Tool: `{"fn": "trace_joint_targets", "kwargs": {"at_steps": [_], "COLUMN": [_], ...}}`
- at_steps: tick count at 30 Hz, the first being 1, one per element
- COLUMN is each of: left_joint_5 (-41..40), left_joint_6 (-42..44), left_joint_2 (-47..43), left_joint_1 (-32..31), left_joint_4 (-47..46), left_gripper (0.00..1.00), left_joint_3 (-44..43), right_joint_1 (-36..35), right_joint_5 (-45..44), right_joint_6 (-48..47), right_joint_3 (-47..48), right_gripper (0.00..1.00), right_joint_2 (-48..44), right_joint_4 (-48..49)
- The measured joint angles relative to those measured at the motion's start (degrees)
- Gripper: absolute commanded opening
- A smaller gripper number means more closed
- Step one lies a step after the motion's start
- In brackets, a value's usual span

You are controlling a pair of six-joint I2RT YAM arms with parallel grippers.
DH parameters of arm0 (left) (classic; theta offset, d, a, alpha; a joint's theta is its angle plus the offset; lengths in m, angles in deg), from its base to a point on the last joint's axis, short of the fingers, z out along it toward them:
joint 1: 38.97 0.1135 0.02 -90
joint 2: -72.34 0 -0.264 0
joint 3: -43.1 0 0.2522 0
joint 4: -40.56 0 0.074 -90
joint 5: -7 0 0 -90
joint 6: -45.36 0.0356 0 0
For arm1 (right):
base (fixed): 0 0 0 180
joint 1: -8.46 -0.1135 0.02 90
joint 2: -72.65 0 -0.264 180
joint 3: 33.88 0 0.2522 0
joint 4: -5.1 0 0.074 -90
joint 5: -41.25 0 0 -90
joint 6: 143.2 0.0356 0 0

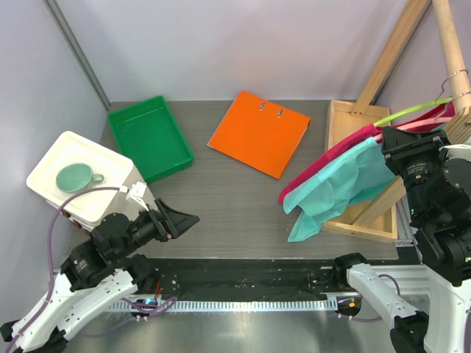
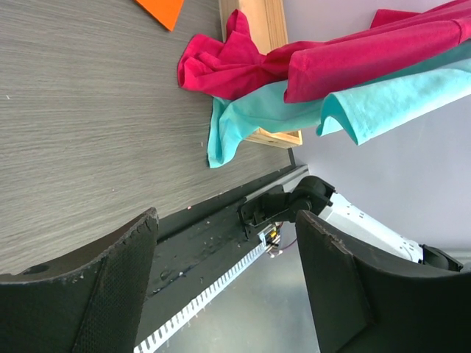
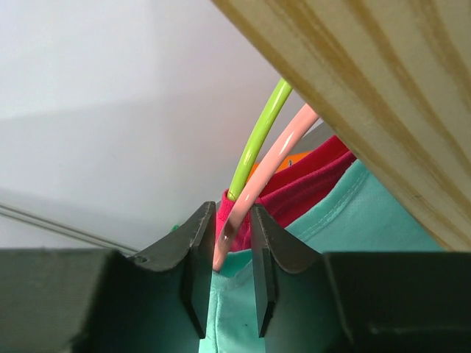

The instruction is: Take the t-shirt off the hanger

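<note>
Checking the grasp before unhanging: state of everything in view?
teal t-shirt, draped on hanger
magenta t-shirt, draped on hanger
pink hanger, straddled by right end effector
orange binder, closed, flat
green tray, empty
mug, upright
left end effector, open, empty
right end effector, narrow, grip unclear

There is a turquoise t-shirt (image 1: 346, 180), a crimson t-shirt (image 2: 243, 70), a lime-green hanger (image 3: 257, 140), a pink hanger (image 3: 274, 156), an orange folder (image 1: 259, 132), a green tray (image 1: 151, 140).

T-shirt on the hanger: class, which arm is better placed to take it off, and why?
Right. The right tool straddles the pink hanger by the teal t-shirt; the left tool hangs open far across the table.
</note>
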Motion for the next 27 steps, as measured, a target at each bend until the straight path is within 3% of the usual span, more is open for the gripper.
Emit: {"fn": "trace_joint_targets", "kwargs": {"at_steps": [6,12,27], "left_joint_5": [0.63,0.83,0.83], "left_joint_6": [-0.02,-0.02,-0.09], "left_joint_2": [1.09,1.18,0.59], "left_joint_1": [0.00,0.00,0.00], "left_joint_4": [-0.28,-0.57,-0.59], "left_gripper": [0.73,0.73,0.73], "left_joint_3": [-0.09,-0.11,-0.11], "right_joint_1": [0.00,0.00,0.00], "right_joint_5": [-0.79,-0.72,9.90], "right_joint_6": [1.88,4.74,8.02], "right_joint_3": [-1.62,-1.70,5.86], "right_gripper": [0.12,0.04,0.01], "right_joint_2": [-0.04,-0.04,0.02], "right_joint_4": [1.01,0.94,-0.85]}}
